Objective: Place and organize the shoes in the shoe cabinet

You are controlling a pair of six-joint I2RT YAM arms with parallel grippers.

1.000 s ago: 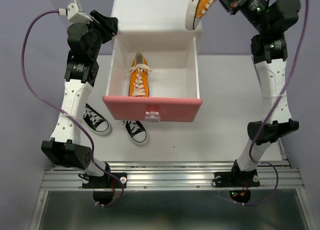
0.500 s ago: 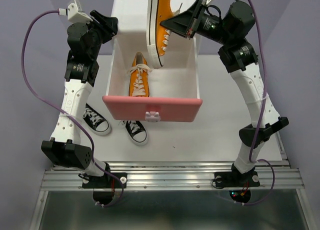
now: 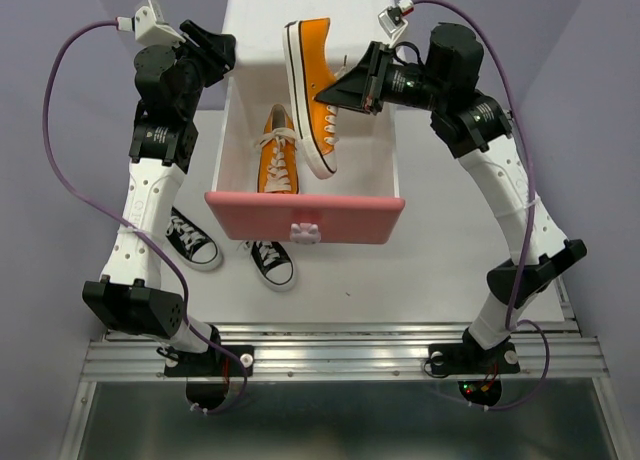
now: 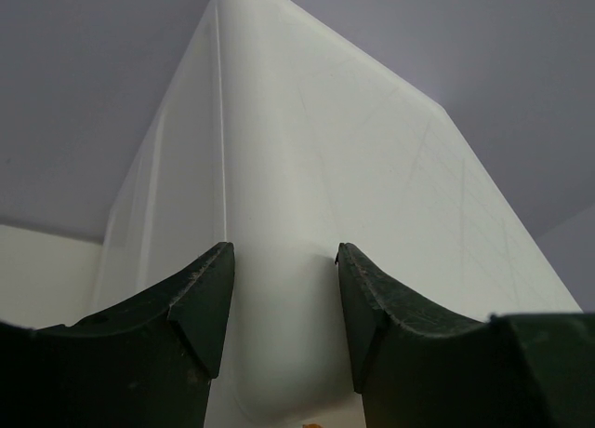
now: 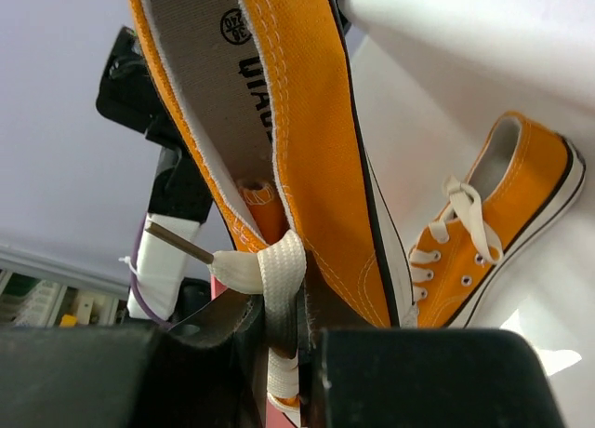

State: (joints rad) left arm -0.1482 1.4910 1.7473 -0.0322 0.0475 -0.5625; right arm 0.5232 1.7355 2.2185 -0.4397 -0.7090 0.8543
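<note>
Orange shoe (image 3: 312, 92) dangles sideways, right gripper (image 3: 347, 86) clamped on its upper. Below that gripper the other orange shoe (image 3: 279, 155) lies in the open drawer (image 3: 305, 218) (black pair (image 3: 192, 238) sits well off). Left gripper (image 4: 284, 293) is open, cabinet (image 4: 325, 195) corner between its jaws.

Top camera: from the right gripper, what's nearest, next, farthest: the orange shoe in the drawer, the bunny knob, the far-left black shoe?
From the right gripper:
1. orange shoe in the drawer, in the drawer's left half.
2. bunny knob, middle of the pink drawer front.
3. far-left black shoe, on the table, left of the drawer.
</note>
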